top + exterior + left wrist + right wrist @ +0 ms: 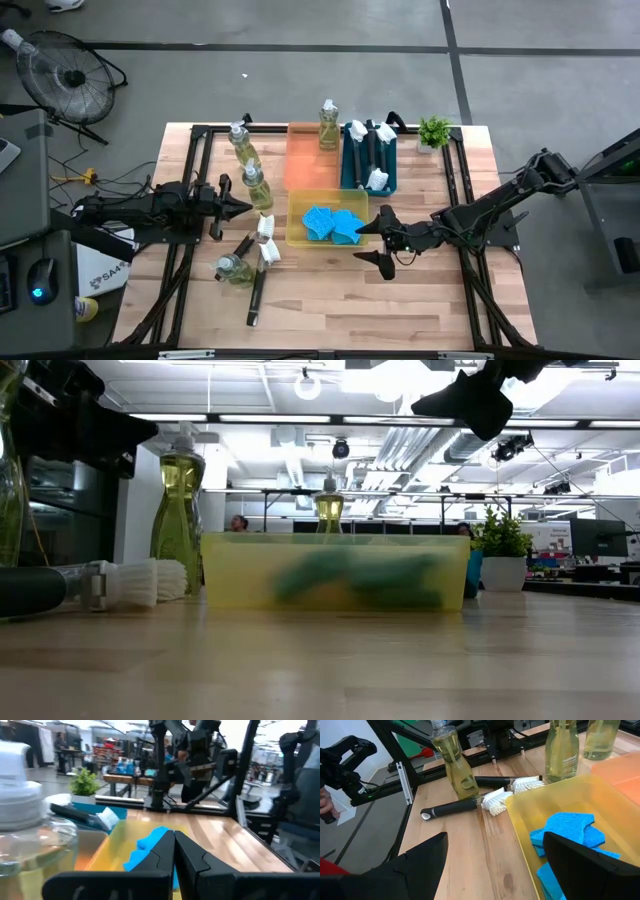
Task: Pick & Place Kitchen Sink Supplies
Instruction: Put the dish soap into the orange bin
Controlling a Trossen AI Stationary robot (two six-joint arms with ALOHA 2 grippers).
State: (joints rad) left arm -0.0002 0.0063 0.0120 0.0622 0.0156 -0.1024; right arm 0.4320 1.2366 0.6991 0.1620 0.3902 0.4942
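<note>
While open, right fingers flank yellow tray edge.

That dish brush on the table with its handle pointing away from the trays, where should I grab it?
Grip the dish brush mid-handle from straight above, fingers across it: the handle lies flat on bare wood, while its head crowds the yellow tray.

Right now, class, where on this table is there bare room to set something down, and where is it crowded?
Bare wood runs along the table's near edge, in front of the yellow tray, and on the right below the potted plant. Crowded: the left, with soap bottles and dish brushes, and the far middle, with the orange tray and teal tray.
</note>
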